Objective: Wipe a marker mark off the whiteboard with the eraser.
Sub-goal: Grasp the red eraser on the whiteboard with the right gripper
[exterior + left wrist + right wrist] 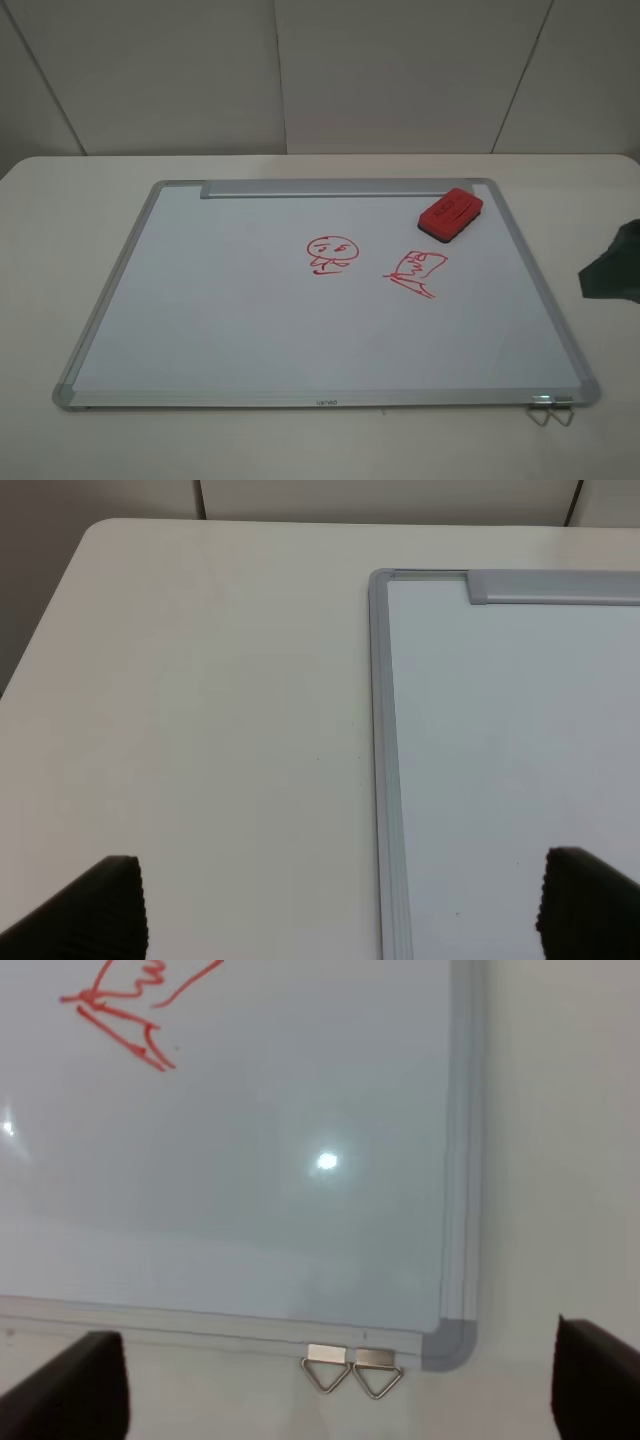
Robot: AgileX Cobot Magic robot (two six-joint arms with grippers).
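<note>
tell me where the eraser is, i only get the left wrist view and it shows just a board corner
Observer: The eraser lies on the whiteboard, in its far right corner by the end of the tray strip.
Operator: and the face drawing
Observer: The marker mark sits near the board's middle, left of the eraser in the high view and nearer the front edge.
Operator: anything else drawn
Observer: A boxy scribble, just right of the face, not touching it.
</note>
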